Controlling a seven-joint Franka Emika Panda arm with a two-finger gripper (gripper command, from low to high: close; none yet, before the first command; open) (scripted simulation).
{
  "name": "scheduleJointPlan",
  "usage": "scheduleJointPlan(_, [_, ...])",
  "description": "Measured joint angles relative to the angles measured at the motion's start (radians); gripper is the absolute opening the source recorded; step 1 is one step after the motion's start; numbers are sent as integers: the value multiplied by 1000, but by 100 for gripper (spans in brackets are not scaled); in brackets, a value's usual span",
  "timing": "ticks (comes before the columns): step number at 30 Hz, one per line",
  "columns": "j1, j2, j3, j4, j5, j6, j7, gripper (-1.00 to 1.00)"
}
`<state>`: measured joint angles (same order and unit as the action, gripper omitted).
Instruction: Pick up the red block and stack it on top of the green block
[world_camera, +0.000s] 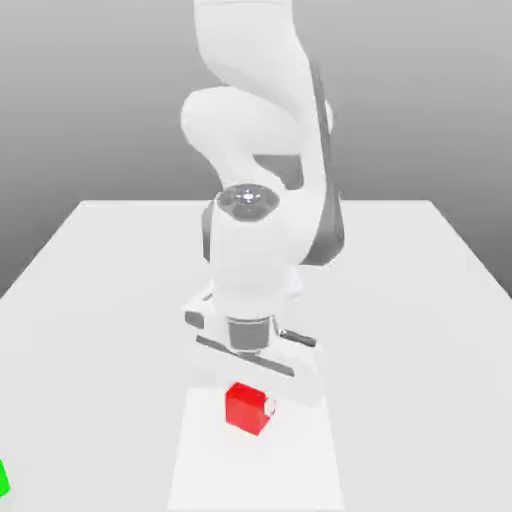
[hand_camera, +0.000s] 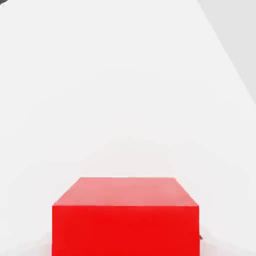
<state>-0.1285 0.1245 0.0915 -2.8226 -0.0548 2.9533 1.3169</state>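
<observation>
And here we are at the grasp, the hinge of the whole job: the gripper is down at the red block, closed in narrow, with the block caught between its fingers. A pale fingertip shows right against the block's side, towards the exterior view's right, and the hand view has the block's red face squared up neatly to the hand. The block sits level over the near part of the table, above the brighter rectangle there, and it looks to be down on the surface, though I can't make out its underside well enough to swear to it. Over at the exterior view's left edge, there's the target: a sliver of the green block, well apart from the red one, nothing seen on top of that visible part. So picking up is the step in hand, I'd say, with the stacking all to come. What's called for next? Keep that squeeze, go straight up, and get the red block's base clear of the green one's top before any sideways travel. Then it's across to the green block, line up the faces, lower gently, and only let go once it's seated.
</observation>
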Motion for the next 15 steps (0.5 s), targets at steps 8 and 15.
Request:
scheduleJointPlan(8, [-10,-142,-9,22,98,-165,-48,-100])
scheduleJointPlan(15, [-132,-23,-84,268,174,-287,22,-100])
